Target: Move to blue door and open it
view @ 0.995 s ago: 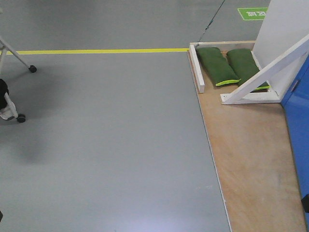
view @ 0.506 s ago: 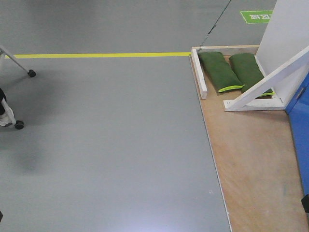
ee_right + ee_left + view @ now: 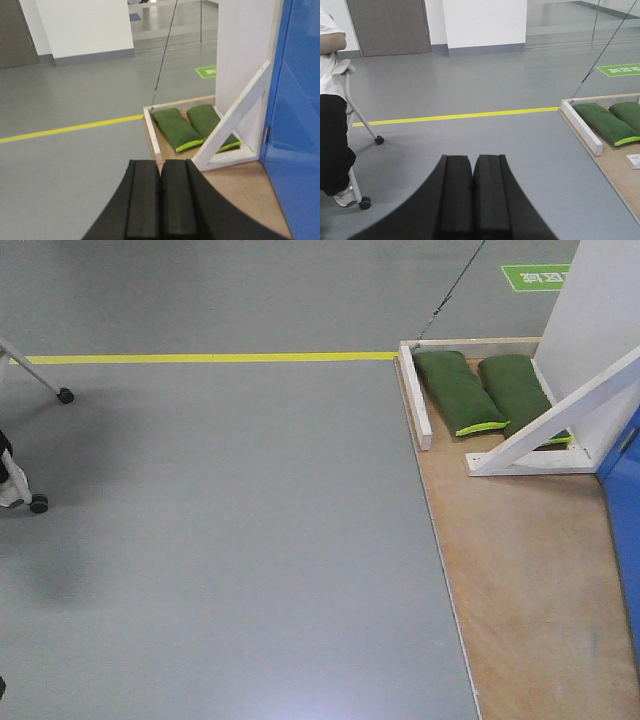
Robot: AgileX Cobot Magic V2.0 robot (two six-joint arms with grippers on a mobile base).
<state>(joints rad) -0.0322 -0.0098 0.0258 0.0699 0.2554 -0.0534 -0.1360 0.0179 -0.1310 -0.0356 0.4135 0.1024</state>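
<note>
The blue door fills the right edge of the right wrist view, glossy and flat; its handle is out of view. In the front view only a strip of the blue door shows at the right edge. It stands on a plywood platform. My right gripper is shut and empty, held low over the floor short of the platform's corner. My left gripper is also shut with nothing in it, over bare grey floor to the left of the platform.
A white panel with a white diagonal brace stands left of the door, with two green sandbags at its foot. A yellow floor line crosses ahead. A person with a wheeled frame stands at the left.
The view has shifted: the platform, sandbags and brace have slid right and slightly down in the front view, and less of the blue door shows. Both grippers stay shut.
</note>
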